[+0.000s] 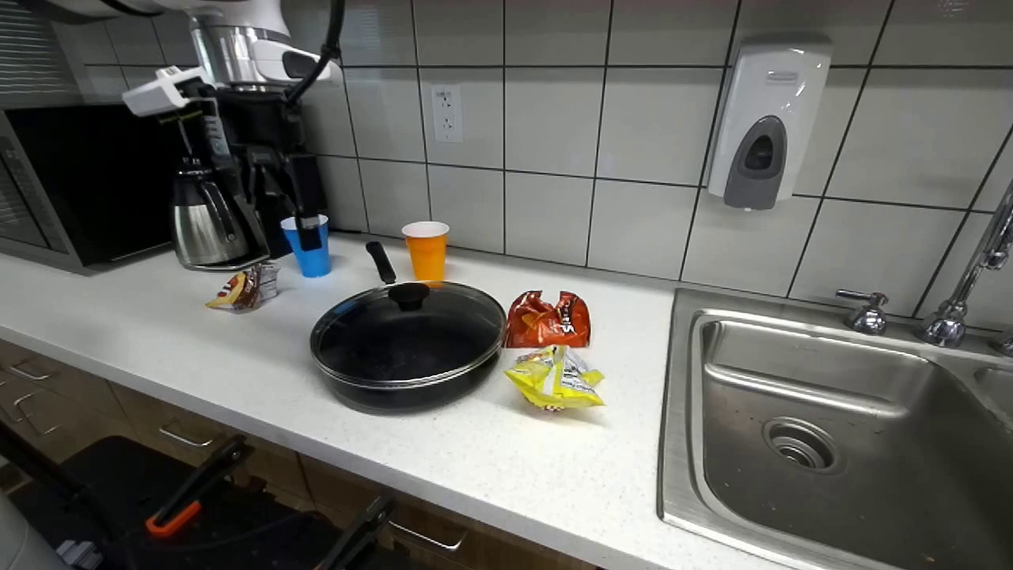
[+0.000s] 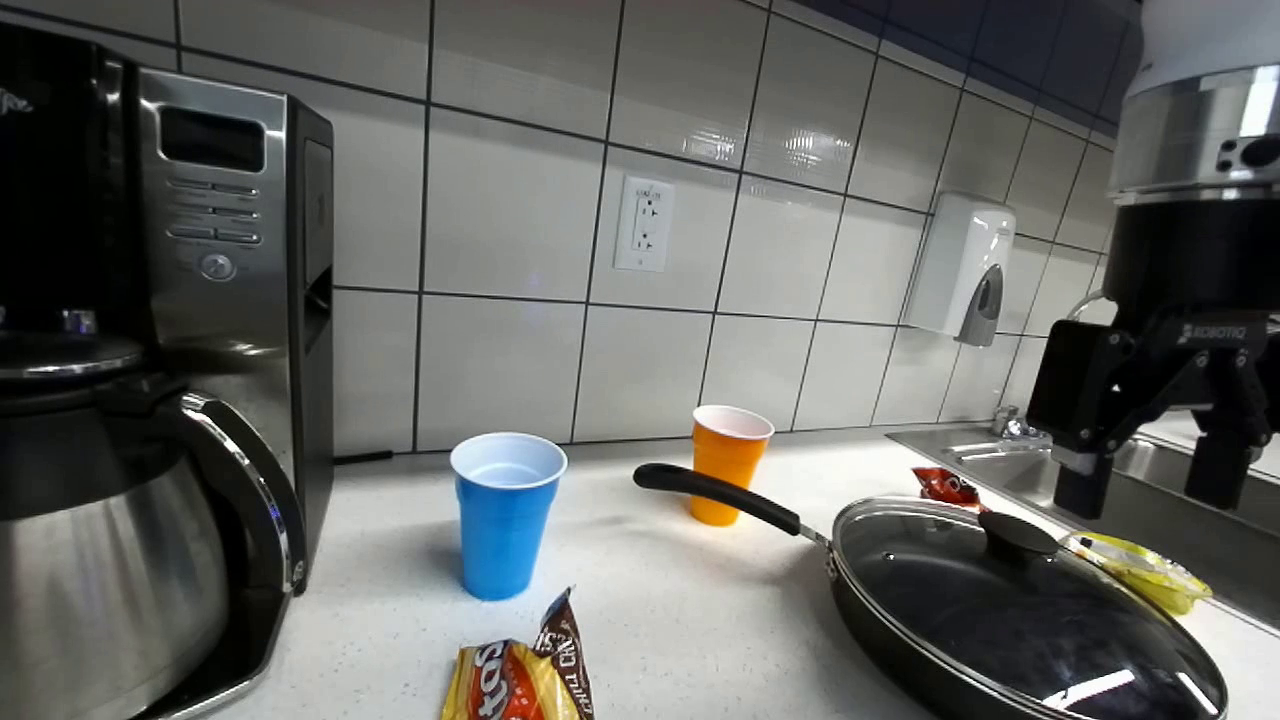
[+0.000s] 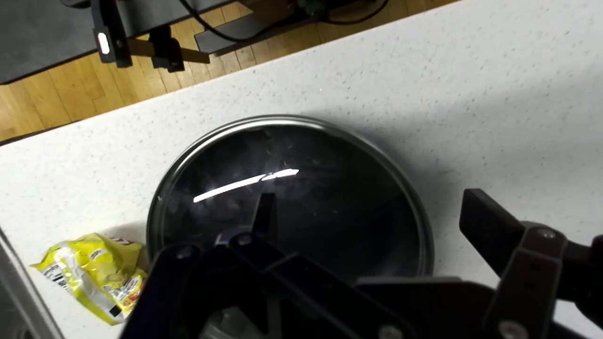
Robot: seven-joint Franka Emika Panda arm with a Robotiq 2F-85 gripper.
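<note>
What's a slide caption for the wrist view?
Looking down past the open gripper at a lidded black pan, crumpled yellow bag beside it on the speckled counter.

"ROBOTIQ", right there on the gripper [image 2: 1150, 481]! A clipped "ffee" on the coffee maker [image 2: 217, 310]; the red bag's [image 1: 544, 328] lettering, too blurred.

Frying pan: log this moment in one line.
tool: open, empty | frying pan: on counter | lid: on pan | yellow packet: beside pan
</note>
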